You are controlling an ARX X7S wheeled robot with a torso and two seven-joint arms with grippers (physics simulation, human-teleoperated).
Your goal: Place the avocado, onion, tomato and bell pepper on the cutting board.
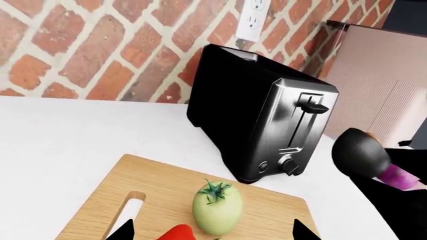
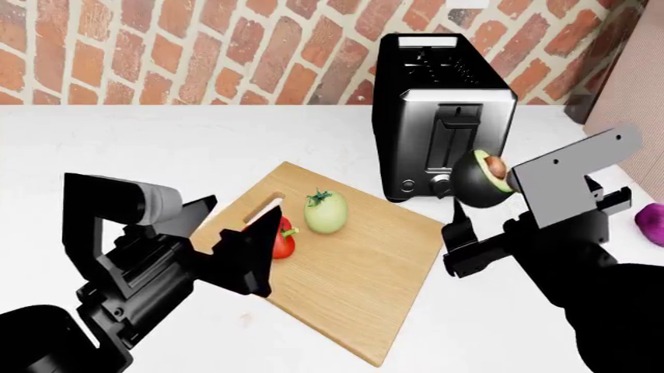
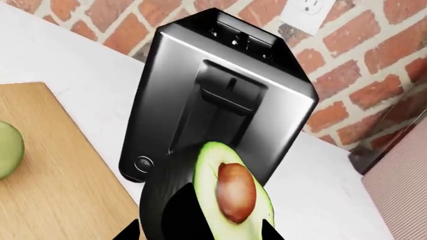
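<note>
The light-wood cutting board (image 2: 358,272) lies in front of me. The pale green tomato (image 2: 325,211) and the red bell pepper (image 2: 282,237) rest on it. My left gripper (image 1: 212,235) is open, its fingertips spread wide just above the pepper (image 1: 177,234), with the tomato (image 1: 217,210) just beyond. My right gripper (image 3: 200,235) is shut on the halved avocado (image 3: 227,195), pit showing, and holds it in the air in front of the toaster, right of the board (image 3: 47,165). The purple onion (image 2: 651,221) lies on the counter at the far right.
A black and chrome toaster (image 2: 441,116) stands just behind the board's right corner, close to the held avocado. A brick wall (image 2: 155,47) with a socket (image 1: 252,20) runs behind the white counter (image 2: 124,148). A pink cabinet side (image 1: 380,85) stands at the right.
</note>
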